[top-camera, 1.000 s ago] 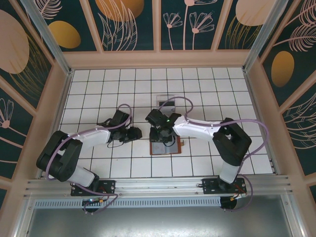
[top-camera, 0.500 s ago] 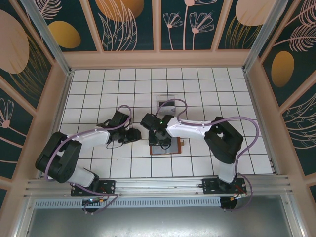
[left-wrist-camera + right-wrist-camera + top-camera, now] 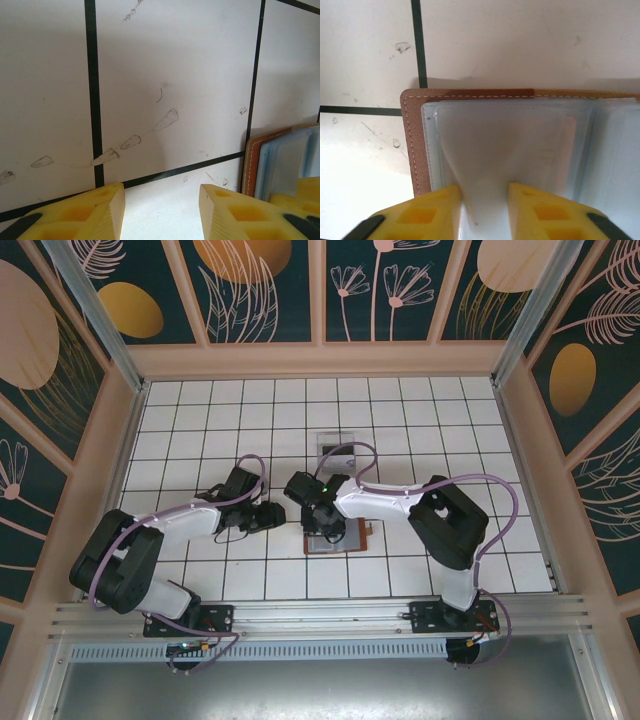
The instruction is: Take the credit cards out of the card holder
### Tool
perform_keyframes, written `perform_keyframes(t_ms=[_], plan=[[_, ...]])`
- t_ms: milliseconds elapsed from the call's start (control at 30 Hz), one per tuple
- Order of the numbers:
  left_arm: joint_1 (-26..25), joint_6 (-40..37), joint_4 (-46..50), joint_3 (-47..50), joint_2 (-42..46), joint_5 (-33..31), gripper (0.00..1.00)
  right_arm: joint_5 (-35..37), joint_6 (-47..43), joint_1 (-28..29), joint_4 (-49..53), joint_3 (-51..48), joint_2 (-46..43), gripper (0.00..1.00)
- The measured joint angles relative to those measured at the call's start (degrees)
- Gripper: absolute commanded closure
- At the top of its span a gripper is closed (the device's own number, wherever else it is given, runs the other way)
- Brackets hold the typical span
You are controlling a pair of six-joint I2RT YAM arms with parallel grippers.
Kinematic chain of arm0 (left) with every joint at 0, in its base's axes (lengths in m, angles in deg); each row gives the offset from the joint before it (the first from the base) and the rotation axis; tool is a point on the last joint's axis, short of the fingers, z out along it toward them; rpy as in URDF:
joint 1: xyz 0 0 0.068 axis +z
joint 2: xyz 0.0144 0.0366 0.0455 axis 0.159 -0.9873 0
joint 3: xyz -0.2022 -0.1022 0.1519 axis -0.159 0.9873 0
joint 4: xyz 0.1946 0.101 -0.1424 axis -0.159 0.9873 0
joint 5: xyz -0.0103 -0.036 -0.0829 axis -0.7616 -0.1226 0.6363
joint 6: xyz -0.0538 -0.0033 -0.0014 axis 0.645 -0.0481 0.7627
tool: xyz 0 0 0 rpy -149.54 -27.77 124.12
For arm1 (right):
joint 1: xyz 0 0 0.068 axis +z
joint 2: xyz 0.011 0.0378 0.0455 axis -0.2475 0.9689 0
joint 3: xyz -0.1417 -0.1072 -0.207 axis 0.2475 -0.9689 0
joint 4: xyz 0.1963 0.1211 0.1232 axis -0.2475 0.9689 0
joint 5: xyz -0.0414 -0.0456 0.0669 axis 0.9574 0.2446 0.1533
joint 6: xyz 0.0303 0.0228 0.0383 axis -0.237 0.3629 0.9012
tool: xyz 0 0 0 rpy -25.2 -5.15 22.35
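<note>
**Right jaws closing on 1 card**

Leftward since 1 second ago, the right arm has swung in, and the right gripper (image 3: 484, 192) now sits over the open holder (image 3: 412, 145) at the middle of the table (image 3: 200, 410). Its jaws stand narrow with a pale card (image 3: 510, 140) between them; whether they truly pinch it I cannot tell. The left gripper (image 3: 160, 200) hangs partly open and empty, just beside the holder's left edge. To do this well, close fully on the card's free edge and draw it straight along the pocket — not upward — while the left gripper pins the leather so the holder does not ride along.
</note>
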Motion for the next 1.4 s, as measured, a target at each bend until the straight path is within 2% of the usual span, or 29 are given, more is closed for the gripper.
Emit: perform_keyframes(t_ms=[200,433,633,1033,1333,1400], plan=[[0.00,-0.04,0.02,0.00,0.00,0.92,0.58,0.85,0.72,0.00,0.24,-0.02,-0.11,0.87],[0.00,-0.20,0.02,0.00,0.70,2.54,0.60,0.79,0.72,0.00,-0.11,-0.35,-0.72,0.91],[0.00,-0.20,0.00,0.00,3.15,4.92,0.59,-0.83,0.72,0.02,-2.36,-0.37,-1.38,0.91],[-2.25,0.26,-0.76,0.00,1.92,7.48,0.70,-3.52,0.59,0.39,-7.72,-1.18,-2.73,0.92],[-5.81,0.31,-1.11,-0.90,-2.78,8.46,0.78,-3.39,0.68,0.66,-8.26,-4.00,-5.38,0.89],[-5.92,0.31,-1.09,-1.33,-3.19,8.76,0.78,-3.30,0.74,0.66,-8.57,-4.76,-5.68,0.83]])
